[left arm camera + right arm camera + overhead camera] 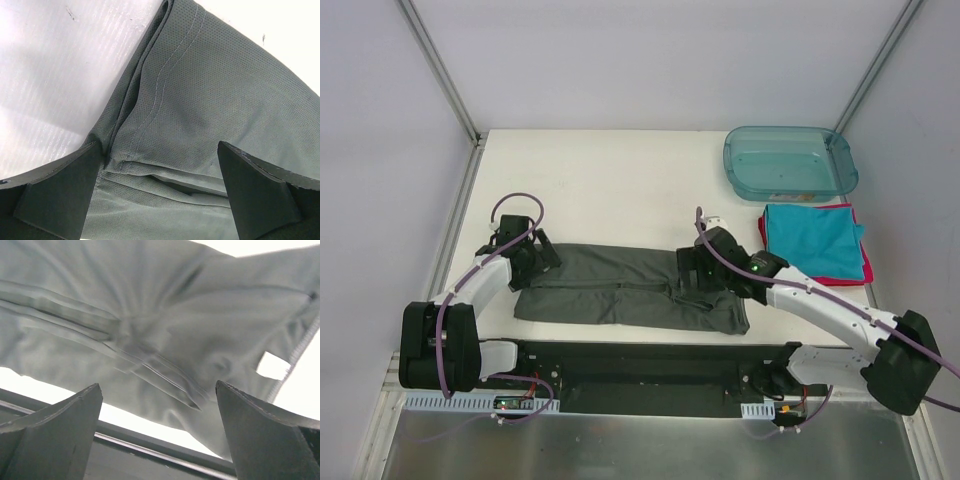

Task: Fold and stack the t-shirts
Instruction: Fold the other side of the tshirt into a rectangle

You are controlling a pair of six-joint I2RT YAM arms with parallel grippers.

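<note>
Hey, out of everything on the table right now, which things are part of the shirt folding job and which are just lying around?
Part of the job:
dark grey t-shirt, lying between the arms
folded teal t-shirt
red-pink t-shirt under the teal one

Just lying about:
teal plastic tub

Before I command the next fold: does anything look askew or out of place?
The dark grey t-shirt is bunched and creased at its right end, under the open right gripper, near the table's front edge. The teal t-shirt on the pink one looks tidy.
</note>
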